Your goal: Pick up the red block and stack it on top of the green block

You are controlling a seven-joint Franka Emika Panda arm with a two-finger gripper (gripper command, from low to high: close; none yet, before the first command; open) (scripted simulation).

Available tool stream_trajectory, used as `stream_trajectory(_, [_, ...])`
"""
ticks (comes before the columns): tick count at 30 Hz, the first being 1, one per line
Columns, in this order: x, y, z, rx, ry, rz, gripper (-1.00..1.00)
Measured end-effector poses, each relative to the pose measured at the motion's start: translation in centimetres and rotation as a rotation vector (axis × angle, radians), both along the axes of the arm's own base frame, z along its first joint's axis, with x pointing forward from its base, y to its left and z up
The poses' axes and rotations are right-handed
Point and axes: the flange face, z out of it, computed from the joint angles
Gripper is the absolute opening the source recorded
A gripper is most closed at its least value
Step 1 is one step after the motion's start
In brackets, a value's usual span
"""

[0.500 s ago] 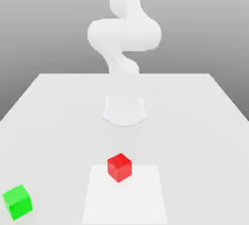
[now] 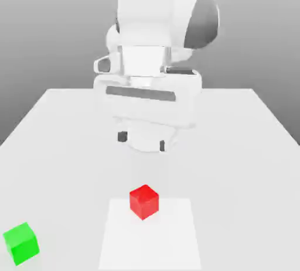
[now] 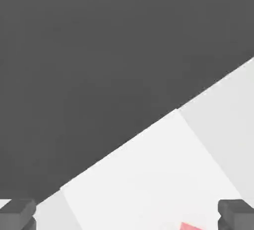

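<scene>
The red block (image 2: 144,201) rests on a lighter square patch (image 2: 150,237) of the white table, near the front middle. A sliver of the red block (image 3: 191,226) shows between the fingertips in the hand view. The green block (image 2: 21,243) sits at the front of the exterior view's left. My gripper (image 2: 142,140) hangs above the table behind the red block, open and holding nothing, its two dark fingertips (image 2: 122,137) spread wide apart. Both fingertips (image 3: 17,213) appear at the hand view's corners.
The arm's white body (image 2: 158,35) rises behind the gripper. The white table (image 2: 246,147) stretches wide to both sides, and its far edge (image 3: 149,127) meets a dark background in the hand view.
The arm has swung forward and down, bringing the hand and open gripper into the exterior view above the table. Neither block has moved.
</scene>
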Motion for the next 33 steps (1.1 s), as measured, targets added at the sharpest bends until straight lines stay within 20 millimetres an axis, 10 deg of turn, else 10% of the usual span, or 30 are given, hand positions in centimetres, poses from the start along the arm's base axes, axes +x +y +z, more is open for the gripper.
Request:
stream_trajectory(3, [-3.1,-0.1,-7.2,0.022,0.111,-0.126,0.00])
stream_trajectory(9, [-4.0,-0.1,-13.5,0.028,0.137,-0.156,0.00])
stream_trajectory(10, [-4.1,-0.1,-14.0,0.027,0.137,-0.156,-1.00])
stream_trajectory(17, [-4.1,-0.1,-13.9,0.027,0.136,-0.156,-1.00])
stream_trajectory(25, [-3.7,-0.5,-7.9,0.027,0.136,-0.163,-1.00])
stream_trajectory(33, [3.0,-11.1,-5.6,0.047,0.132,-0.310,-1.00])
